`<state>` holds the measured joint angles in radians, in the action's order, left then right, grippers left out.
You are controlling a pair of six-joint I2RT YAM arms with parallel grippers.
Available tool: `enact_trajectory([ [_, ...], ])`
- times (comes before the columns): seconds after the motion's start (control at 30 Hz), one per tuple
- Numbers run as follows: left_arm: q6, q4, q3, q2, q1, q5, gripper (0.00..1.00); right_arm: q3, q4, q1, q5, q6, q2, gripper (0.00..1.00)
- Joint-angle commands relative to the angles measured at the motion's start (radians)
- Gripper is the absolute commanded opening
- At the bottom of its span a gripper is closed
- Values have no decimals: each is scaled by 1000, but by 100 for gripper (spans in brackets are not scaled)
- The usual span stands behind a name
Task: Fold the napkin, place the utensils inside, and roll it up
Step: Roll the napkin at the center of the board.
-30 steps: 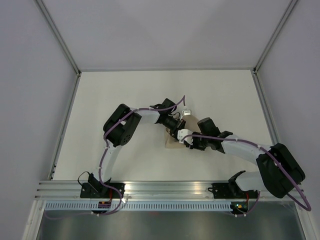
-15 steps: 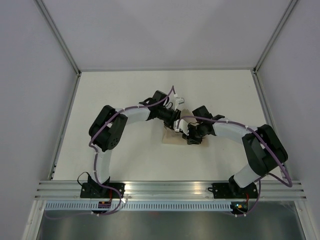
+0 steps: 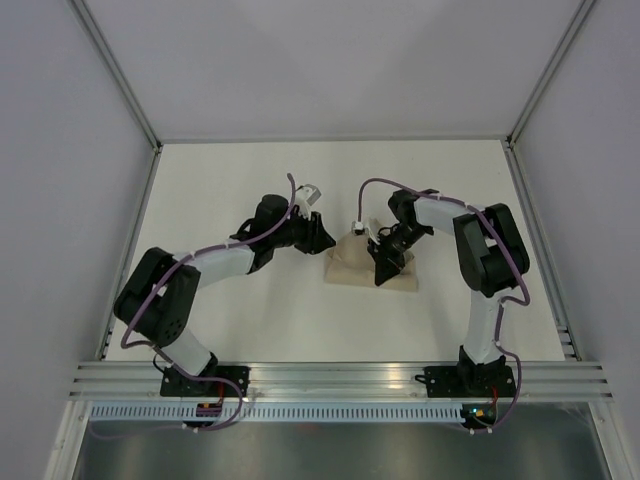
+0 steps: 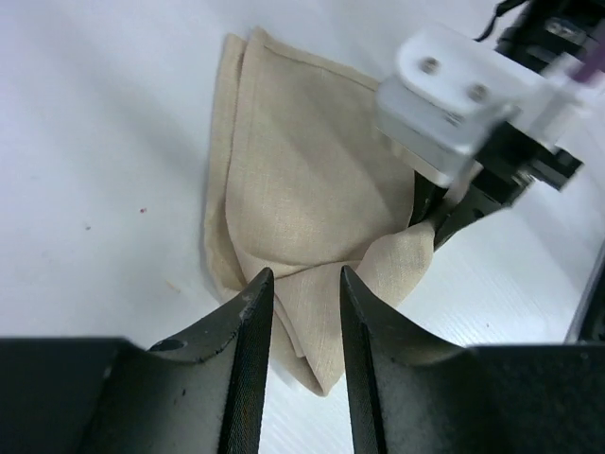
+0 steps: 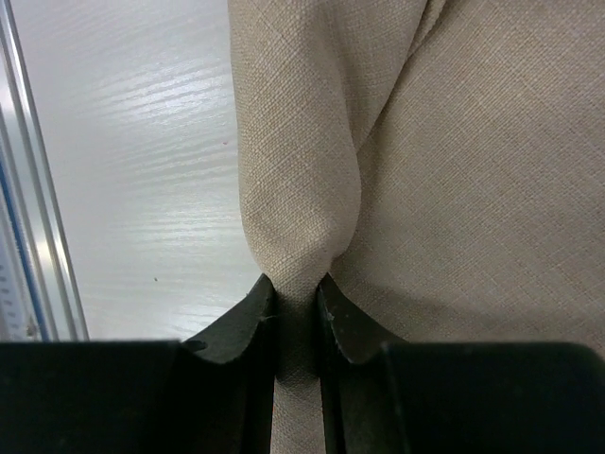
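Napkin (image 3: 350, 266): plain tan-beige, fine weave, unpatterned. Surface (image 3: 230, 180): white, faint grain. Left tool (image 4: 303, 276), right tool (image 5: 296, 284): black. Cables (image 3: 385, 182): purple. Walls (image 3: 300, 60): pale grey.

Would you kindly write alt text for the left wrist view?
A tan napkin, folded into overlapping layers, lies on a white table. The right gripper pinches a folded edge at right; the left gripper, open and empty, hovers at the near edge.
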<state>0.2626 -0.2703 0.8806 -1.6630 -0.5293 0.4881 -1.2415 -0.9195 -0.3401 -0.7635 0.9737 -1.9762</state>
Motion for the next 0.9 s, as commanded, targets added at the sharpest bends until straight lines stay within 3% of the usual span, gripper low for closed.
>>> enact_trajectory([
  [0.0, -41, -228, -118, 118, -37, -146, 40, -47, -102, 6, 67, 75, -136, 22],
  [0.23, -368, -282, -232, 246, -276, -417, 45, -137, -173, 23, 55, 82, -245, 22],
  [0.47, -629, -162, -137, 114, -506, -572, 47, -156, -165, 27, 62, 62, -277, 22],
  [0.5, -670, -162, -131, 79, -521, -589, 48, -159, -159, 27, 64, 59, -280, 22],
  [0.57, -703, -150, -95, 39, -557, -599, 65, -162, -162, 27, 67, 56, -286, 22],
  [0.87, -786, -161, -22, -121, -580, -579, 66, -180, -159, 32, 73, 39, -311, 23],
])
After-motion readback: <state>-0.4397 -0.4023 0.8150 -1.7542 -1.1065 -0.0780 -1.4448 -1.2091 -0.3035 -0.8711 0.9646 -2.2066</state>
